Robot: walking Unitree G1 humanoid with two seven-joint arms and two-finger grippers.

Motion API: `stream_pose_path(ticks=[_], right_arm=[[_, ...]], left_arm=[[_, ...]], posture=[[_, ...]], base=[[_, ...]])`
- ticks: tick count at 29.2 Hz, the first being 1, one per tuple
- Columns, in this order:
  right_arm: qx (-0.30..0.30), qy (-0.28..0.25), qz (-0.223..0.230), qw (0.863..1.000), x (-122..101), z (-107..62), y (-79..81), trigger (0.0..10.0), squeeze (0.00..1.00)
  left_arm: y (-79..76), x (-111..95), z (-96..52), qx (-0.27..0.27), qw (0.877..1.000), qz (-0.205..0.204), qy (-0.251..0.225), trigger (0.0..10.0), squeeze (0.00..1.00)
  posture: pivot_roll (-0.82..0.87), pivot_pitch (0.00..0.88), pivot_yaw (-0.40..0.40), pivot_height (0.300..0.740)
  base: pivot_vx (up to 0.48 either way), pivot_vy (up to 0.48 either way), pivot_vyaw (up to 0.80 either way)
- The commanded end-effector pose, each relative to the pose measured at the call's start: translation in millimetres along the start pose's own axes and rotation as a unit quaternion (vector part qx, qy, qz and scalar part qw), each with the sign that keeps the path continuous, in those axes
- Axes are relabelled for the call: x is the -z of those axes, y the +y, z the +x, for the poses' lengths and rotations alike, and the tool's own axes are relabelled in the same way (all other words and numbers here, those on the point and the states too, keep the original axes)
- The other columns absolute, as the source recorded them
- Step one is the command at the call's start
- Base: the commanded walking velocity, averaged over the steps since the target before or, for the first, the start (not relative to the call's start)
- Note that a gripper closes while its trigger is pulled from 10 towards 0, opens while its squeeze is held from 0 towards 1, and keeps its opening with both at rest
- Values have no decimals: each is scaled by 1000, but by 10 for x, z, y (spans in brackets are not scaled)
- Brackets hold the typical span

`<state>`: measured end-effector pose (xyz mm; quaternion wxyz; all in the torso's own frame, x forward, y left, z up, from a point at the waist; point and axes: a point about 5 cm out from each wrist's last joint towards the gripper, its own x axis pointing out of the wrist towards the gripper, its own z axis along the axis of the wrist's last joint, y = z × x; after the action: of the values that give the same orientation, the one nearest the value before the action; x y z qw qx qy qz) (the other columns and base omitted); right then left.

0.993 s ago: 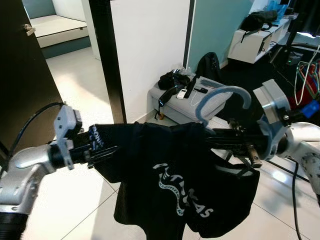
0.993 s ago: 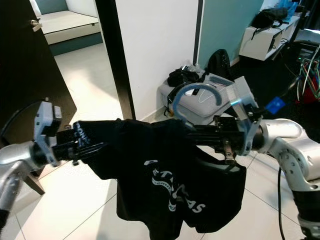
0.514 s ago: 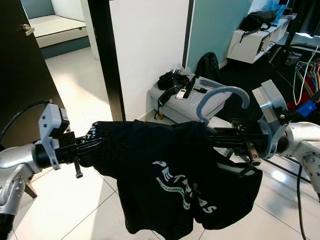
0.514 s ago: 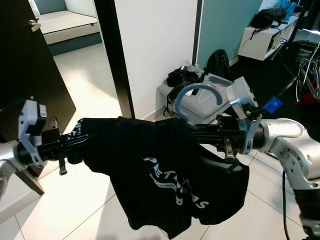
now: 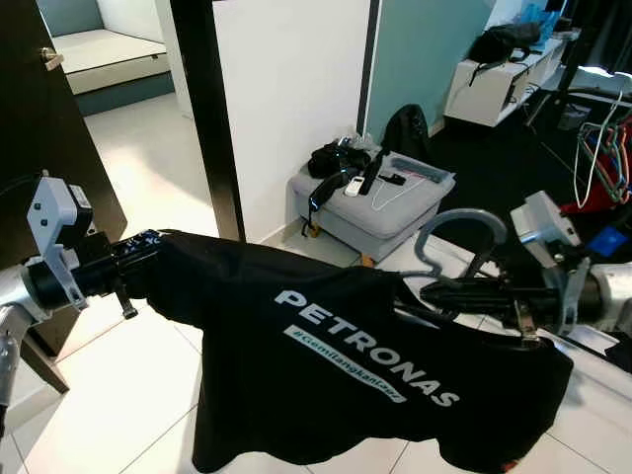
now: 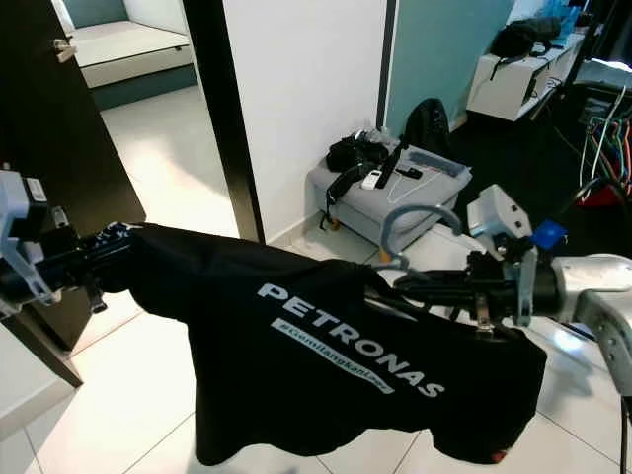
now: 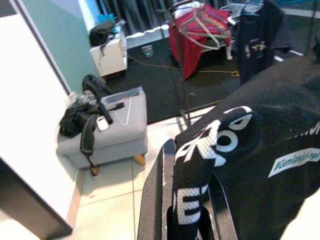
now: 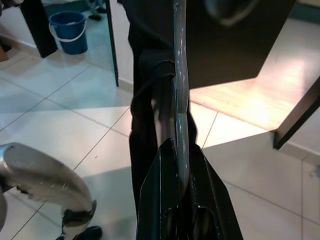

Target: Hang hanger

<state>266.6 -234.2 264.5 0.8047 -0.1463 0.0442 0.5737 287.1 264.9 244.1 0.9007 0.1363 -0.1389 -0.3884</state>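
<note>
The right hand [image 5: 444, 293] is clamped on the neck of the grey hanger [image 5: 456, 237], its two black fingers [image 8: 165, 165] closed around the bar just below the hook, which curves up and back toward the wrist. The left hand [image 5: 138, 259] reaches out level at the far side and grips the sleeve end of the black shirt [image 5: 346, 375]; the wrist view shows white-lettered cloth bunched between its fingers [image 7: 155, 200]. The shirt is stretched between the two hands, its top edge running in a shallow sag from the left grip to the hanger, its body draping down with white "PETRONAS" lettering facing up. The lower hem hangs free above the pale tiled floor [image 5: 99, 395].

Ahead, past the shirt's top edge, stands a white wall [image 5: 296, 89] edged by a black door frame [image 5: 202, 109]. A dark door [image 5: 39, 148] stands close beside the left hand. To the right of the wall sits a grey ottoman [image 5: 375, 202] piled with a black bag and small items, near the hanger's hook. Beyond the right hand a garment rack [image 7: 205, 35] holds red and dark clothes on hangers. Bare floor lies open under the shirt and toward the doorway on the left.
</note>
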Motion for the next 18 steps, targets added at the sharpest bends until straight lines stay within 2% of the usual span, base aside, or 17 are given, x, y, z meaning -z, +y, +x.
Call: stream_pose_path(ticks=[1, 2, 4, 6, 9, 12, 16, 17, 18], right_arm=[[10, -10, -3, 1000, -21, -49, 9, 10000, 0], [10, -10, -3, 1000, -21, -49, 9, 10000, 0], [12, -8, -2, 1000, 4, -67, 24, 10000, 0], [12, -8, -2, 1000, 4, -67, 24, 10000, 0], [23, -12, -1, 1000, -8, -120, 25, 10000, 0], [24, -13, -1, 1000, -12, -134, 32, 10000, 0], [26, -17, -2, 1000, -13, -136, 34, 10000, 0], [35, -27, -7, 999, -31, -118, 14, 10000, 0], [37, -32, -8, 999, -39, -106, 8, 10000, 0]], left_arm=[[115, -14, -101, -34, 999, 14, 10, 0, 0], [115, -14, -101, -34, 999, 14, 10, 0, 0], [189, 50, -163, -68, 997, 15, 19, 0, 0], [189, 50, -163, -68, 997, 15, 19, 0, 0], [295, 177, -278, -131, 991, 10, 37, 0, 0], [303, 255, -307, -151, 988, -1, 45, 0, 0], [246, 350, -290, -143, 988, -21, 54, 196, 0], [-5, 465, -150, -76, 994, -44, 59, 10000, 0], [-117, 493, -78, -47, 996, -50, 56, 10000, 0]], posture=[[-11, 34, -6, 740], [-11, 34, -6, 740], [-10, 34, -7, 740], [-10, 34, -7, 740], [-12, 36, -8, 740], [-15, 35, -9, 740], [-15, 34, -9, 740], [-17, 32, -8, 740], [-17, 32, -8, 740]], base=[[0, 0, 0], [0, 0, 0], [0, 0, 0], [0, 0, 0], [0, 0, 0], [0, 0, 0], [0, 0, 0], [0, 0, 0], [0, 0, 0]])
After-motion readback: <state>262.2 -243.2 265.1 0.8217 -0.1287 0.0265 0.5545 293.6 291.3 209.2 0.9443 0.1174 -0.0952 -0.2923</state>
